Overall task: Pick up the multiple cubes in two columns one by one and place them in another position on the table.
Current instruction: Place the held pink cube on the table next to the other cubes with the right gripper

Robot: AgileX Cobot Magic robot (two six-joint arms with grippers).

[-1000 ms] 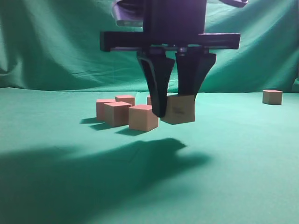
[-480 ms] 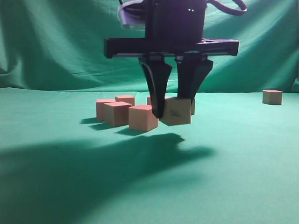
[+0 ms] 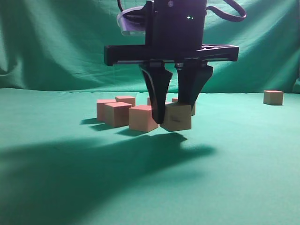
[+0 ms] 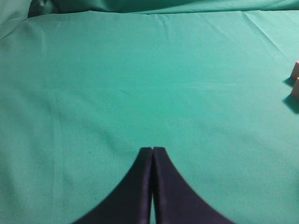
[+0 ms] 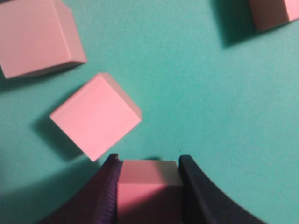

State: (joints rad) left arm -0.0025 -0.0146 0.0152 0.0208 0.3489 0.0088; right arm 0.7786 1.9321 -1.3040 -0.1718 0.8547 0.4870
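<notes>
A draped green backdrop cloth (image 3: pixel 56 42) hung in soft folds behind the scene. Lighting cast broad dark shadows (image 3: pixel 93 173) across the foreground.

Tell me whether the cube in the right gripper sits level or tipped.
Tipped. In the exterior view the held cube hangs askew between the right gripper's jaws, one bottom corner lower.

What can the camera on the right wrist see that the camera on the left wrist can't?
Only the right wrist view shows the right gripper clamped on a pink-topped cube, with three loose cubes around it. Only the left wrist view shows the left gripper, shut on nothing, over a wide bare stretch of cloth, with two cube edges at the far right. Both show the green table.
</notes>
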